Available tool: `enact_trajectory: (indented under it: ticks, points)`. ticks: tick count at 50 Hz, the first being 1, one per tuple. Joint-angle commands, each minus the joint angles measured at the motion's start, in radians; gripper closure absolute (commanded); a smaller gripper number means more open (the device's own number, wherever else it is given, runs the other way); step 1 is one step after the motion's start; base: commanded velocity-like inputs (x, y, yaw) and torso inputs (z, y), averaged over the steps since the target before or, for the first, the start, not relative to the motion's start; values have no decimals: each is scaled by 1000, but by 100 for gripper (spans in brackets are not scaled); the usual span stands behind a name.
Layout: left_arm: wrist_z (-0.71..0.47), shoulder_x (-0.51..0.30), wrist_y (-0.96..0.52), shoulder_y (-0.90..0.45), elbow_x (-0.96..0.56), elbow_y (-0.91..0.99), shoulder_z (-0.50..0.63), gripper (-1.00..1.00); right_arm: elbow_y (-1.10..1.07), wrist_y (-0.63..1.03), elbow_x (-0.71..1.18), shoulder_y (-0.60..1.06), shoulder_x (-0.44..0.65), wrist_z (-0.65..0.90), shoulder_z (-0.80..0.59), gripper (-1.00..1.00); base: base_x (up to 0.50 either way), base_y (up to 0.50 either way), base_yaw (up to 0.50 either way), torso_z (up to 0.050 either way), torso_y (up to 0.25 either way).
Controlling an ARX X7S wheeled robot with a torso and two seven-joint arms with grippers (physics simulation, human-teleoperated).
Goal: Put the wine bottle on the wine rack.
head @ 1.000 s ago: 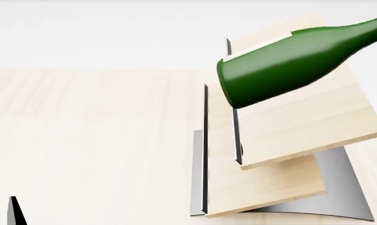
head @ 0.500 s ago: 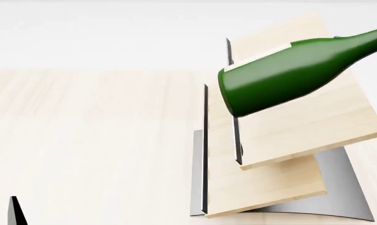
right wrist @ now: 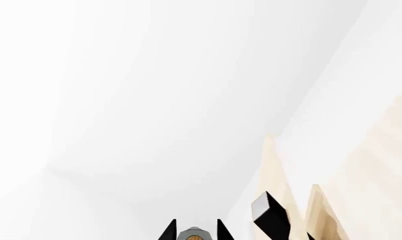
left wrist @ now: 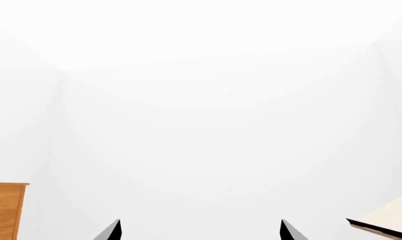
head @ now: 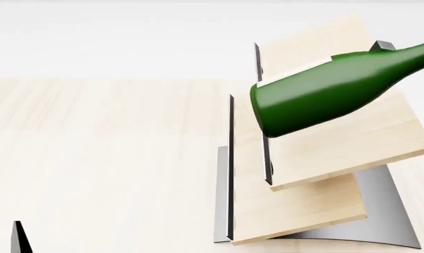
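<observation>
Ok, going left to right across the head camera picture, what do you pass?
left gripper fingertip at the bottom corner → bare wooden table → wine rack with its grey base and slanted boards → wine bottle, tilted over the upper board, its neck running off the right edge.

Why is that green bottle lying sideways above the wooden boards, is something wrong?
Nothing looks broken or spilled. The wine bottle is tilted nearly flat over the wine rack's upper board, its neck running out of view; whether it touches the board is unclear.

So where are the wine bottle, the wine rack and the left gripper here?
wine bottle (head: 317,92), head view, mid green body.
wine rack (head: 352,139), head view, upper slanted board.
left gripper (left wrist: 201,231), left wrist view, between its two dark fingertips.
</observation>
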Motion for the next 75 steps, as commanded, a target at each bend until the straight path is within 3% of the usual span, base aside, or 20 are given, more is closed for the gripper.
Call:
enact_trajectory:
  ticks: [1, 75]
  points:
    - [-2, -1, 0, -2, 0, -3, 4, -100, 13, 2, -20, -4, 1, -28, 24, 100, 0, 0, 0, 0, 0]
    - [-18, -12, 1, -11, -1, -13, 20, -100, 48, -9, -41, -77, -29, -75, 22, 100, 0, 0, 0, 0, 1]
